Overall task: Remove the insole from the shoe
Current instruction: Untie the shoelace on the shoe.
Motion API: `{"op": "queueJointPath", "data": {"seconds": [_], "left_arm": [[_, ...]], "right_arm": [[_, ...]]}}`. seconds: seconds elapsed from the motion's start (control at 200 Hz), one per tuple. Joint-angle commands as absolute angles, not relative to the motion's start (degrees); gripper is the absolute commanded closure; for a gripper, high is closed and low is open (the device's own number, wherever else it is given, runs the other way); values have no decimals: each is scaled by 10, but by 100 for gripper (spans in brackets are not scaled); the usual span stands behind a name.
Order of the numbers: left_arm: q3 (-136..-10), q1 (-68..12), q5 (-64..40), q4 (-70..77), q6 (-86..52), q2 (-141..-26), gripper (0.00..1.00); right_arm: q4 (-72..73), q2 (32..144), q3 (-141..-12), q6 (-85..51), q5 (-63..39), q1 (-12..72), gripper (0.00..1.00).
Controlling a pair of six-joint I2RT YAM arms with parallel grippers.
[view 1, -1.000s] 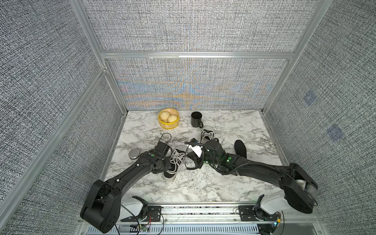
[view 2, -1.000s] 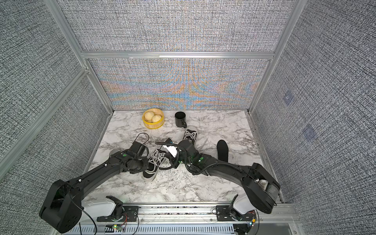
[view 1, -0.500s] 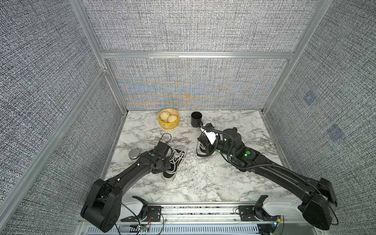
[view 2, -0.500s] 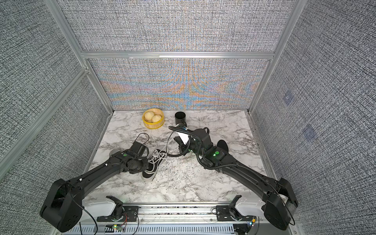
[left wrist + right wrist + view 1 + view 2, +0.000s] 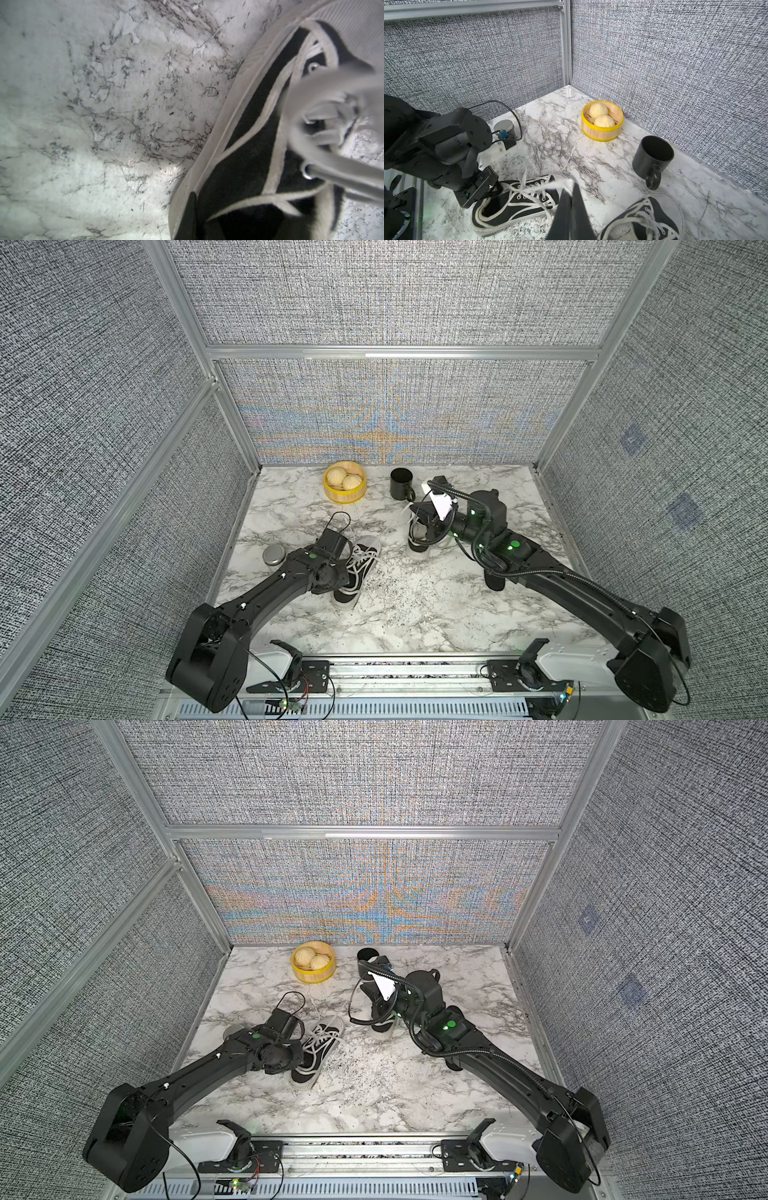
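Two black canvas shoes with white laces lie on the marble table. The left shoe point(image 5: 358, 572) point(image 5: 517, 205) lies mid-table. My left gripper point(image 5: 497, 190) is shut on its heel-end wall, one finger point(image 5: 190, 209) outside the white sole. Its insole is hidden inside. My right gripper point(image 5: 571, 187) point(image 5: 416, 513) hovers over the right shoe point(image 5: 417, 548) point(image 5: 643, 218), shut, with a white lace point(image 5: 550, 186) pinched at its tips. That shoe's inside looks pale. A loose black insole point(image 5: 494, 583) point(image 5: 454, 1064) lies mostly under the right arm.
A yellow steamer basket point(image 5: 345, 493) with two buns and a black mug point(image 5: 400, 485) stand at the back wall, the mug close to my right gripper. A round metal tin point(image 5: 273, 556) sits by the left wall. Grey walls enclose three sides.
My right arm swung away from the left shoe toward the back right and now hovers over the right shoe near the mug, covering most of the loose insole. The left arm stayed put.
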State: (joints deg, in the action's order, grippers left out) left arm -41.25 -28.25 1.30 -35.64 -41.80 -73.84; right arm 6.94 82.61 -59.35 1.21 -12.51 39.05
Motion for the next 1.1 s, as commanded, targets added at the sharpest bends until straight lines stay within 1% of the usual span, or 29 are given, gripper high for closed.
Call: {"op": "queueJointPath", "data": {"seconds": [0.0,0.09,0.21,0.39,0.46,0.5,0.55,0.59,0.63,0.715,0.775,0.845,0.956,1.021,1.096], "left_arm": [[-416,-281,-1,-342,-407,-744,100],[-417,-281,-11,-342,-403,-745,100],[-414,-281,-25,-341,-401,-741,100],[-406,-280,-35,-343,-407,-729,100],[-404,-281,-36,-343,-412,-723,100],[-403,-281,-36,-342,-415,-721,100],[-402,-281,-37,-340,-420,-720,100],[-402,-280,-37,-339,-424,-721,100],[-399,-281,-38,-336,-430,-720,100],[-397,-281,-34,-333,-447,-718,100],[-395,-281,-23,-338,-461,-716,100],[-391,-280,-13,-337,-475,-714,100],[-386,-278,-19,-326,-489,-708,100],[-386,-277,-30,-318,-490,-711,100],[-389,-277,-40,-309,-490,-717,100]], "right_arm": [[96,865,-615,11,-142,402,100],[102,917,-649,10,-145,418,100],[88,1019,-727,8,-138,424,100],[-31,1201,-906,45,-94,427,100],[-60,1247,-940,51,-68,426,100],[-65,1261,-947,50,-52,427,95],[-74,1272,-952,53,-33,423,83],[-83,1274,-954,56,-18,419,72],[-93,1269,-953,59,-6,413,65],[-101,1232,-927,68,11,394,53],[-106,1192,-895,80,13,378,49],[-114,1143,-848,98,2,359,47],[-96,1056,-751,126,-53,340,48],[-77,1022,-697,142,-105,350,50],[-50,1006,-643,161,-136,386,53]]}}
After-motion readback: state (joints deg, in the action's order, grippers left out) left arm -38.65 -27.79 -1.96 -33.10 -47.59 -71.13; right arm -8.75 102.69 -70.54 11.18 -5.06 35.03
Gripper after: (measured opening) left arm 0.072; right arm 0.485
